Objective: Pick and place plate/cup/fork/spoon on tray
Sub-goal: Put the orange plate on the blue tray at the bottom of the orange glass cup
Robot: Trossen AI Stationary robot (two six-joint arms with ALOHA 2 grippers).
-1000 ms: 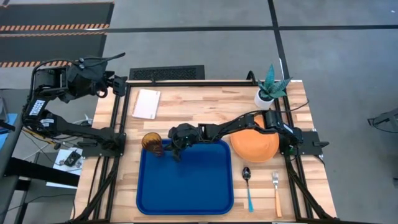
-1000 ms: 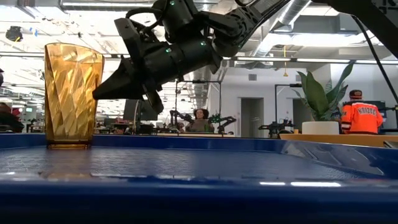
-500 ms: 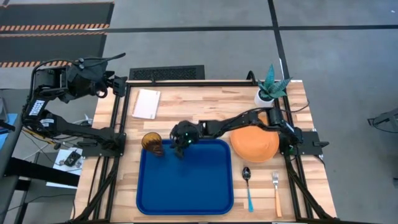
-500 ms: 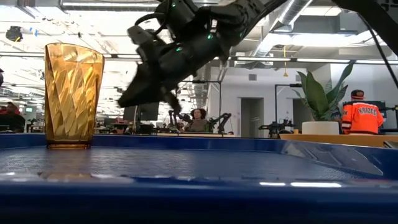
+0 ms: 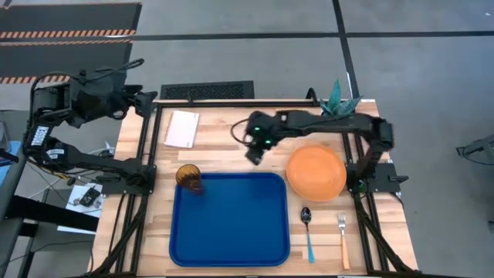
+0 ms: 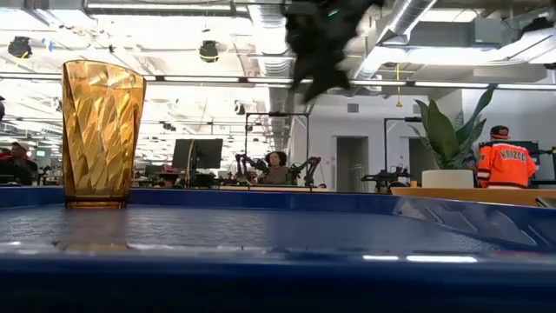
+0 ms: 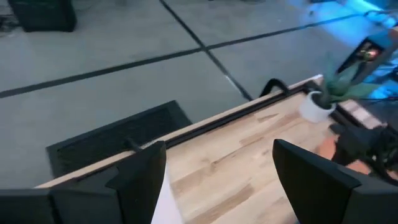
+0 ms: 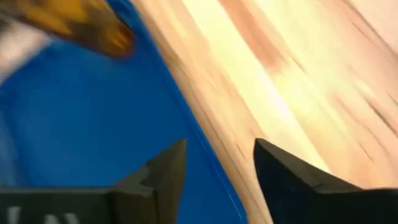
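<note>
The amber cup (image 5: pixel 189 177) (image 6: pixel 100 130) stands upright on its base in the far left corner of the blue tray (image 5: pixel 231 224). On the wood right of the tray lie the orange plate (image 5: pixel 316 172), the blue-handled spoon (image 5: pixel 307 224) and the orange-handled fork (image 5: pixel 343 235). My right gripper (image 5: pixel 252 157) (image 8: pixel 217 180) hangs raised above the bare wood just beyond the tray's far rim, open, with nothing between its fingers. Beyond the table's far left corner my left gripper (image 5: pixel 147 99) (image 7: pixel 217 180) stands open and empty.
A pale notepad (image 5: pixel 182 129) lies at the far left of the table. A white pot with a green plant (image 5: pixel 333 110) stands at the far right corner. In the low view, people show in the room beyond the table.
My right gripper has drawn away from the cup, risen, and swung toward the table's far and right edges, from over the tray's far left part to above the wood beyond the tray. The cup has stayed upright in its place.
</note>
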